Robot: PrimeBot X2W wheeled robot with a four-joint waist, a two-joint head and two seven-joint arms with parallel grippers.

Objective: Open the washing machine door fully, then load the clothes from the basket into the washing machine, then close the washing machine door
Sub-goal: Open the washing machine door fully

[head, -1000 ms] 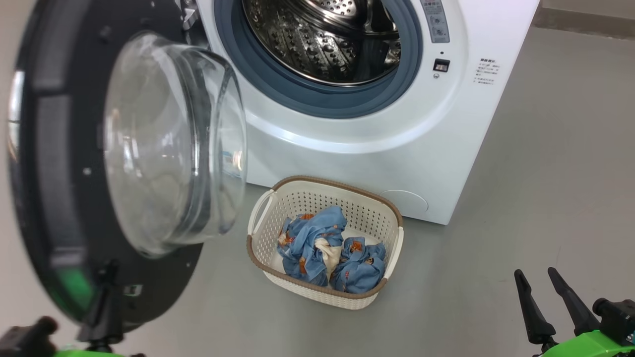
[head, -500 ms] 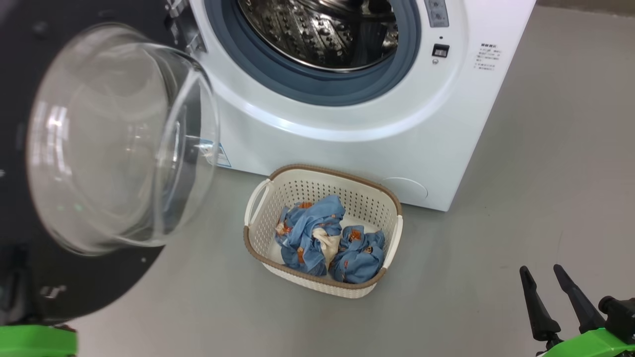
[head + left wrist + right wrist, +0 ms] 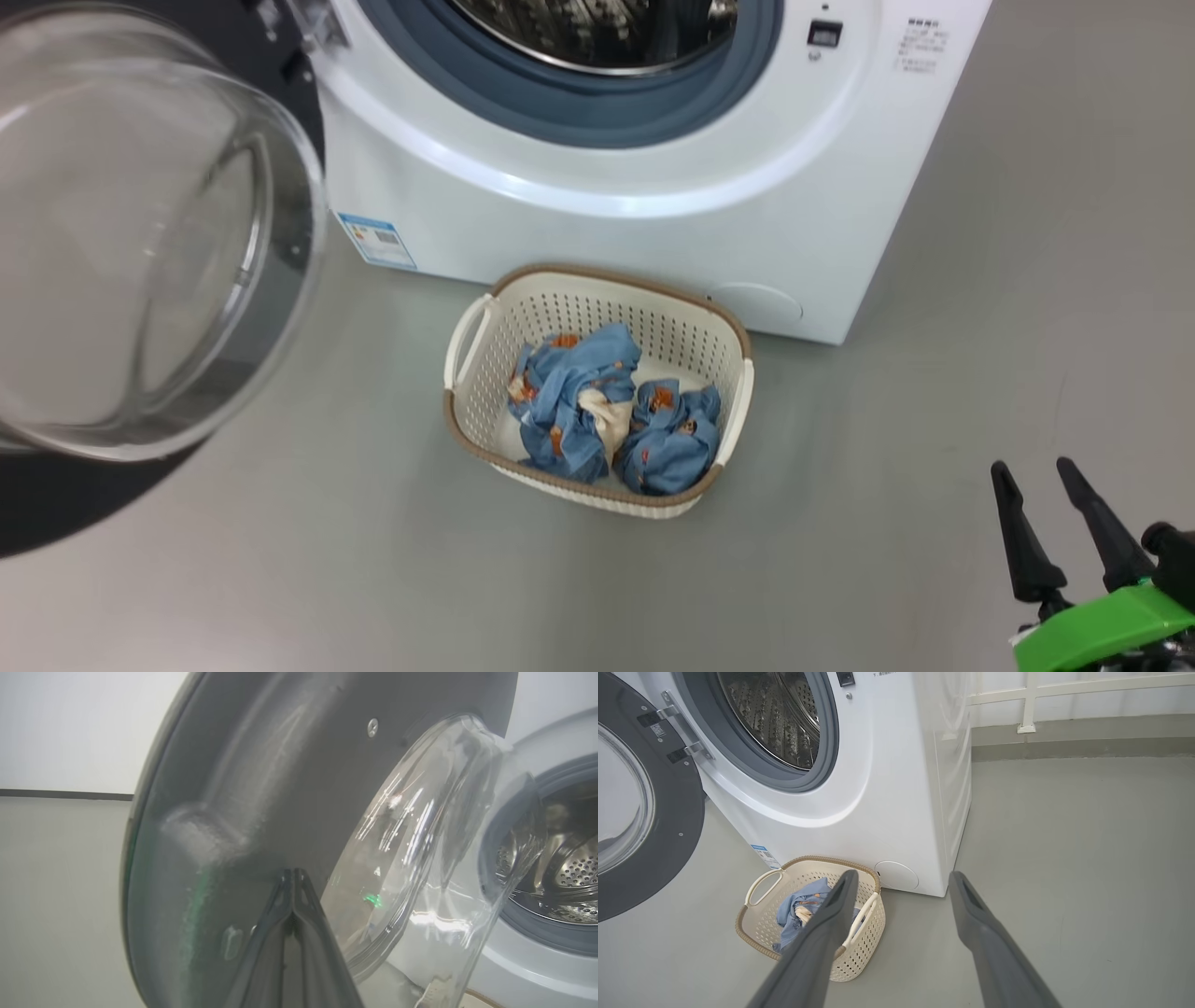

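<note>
The washing machine stands at the top of the head view, its steel drum uncovered. Swung out to the left is the washing machine door, glass porthole bulging toward me. The basket sits on the floor before the machine, with the light-blue clothes bunched inside. My left gripper is shut, nothing between its fingers, tips close against the door's dark inner face. My right gripper hovers open at the lower right, clear of the basket and the clothes.
Grey floor stretches right of the machine and in front of the basket. A blue label sticker and a round cover mark the machine's lower front. A white railing post and a skirting run along the far wall.
The door has swung farther open to the left. The head camera has tilted down, so machine and basket sit higher in view. The left gripper has left the head view.
</note>
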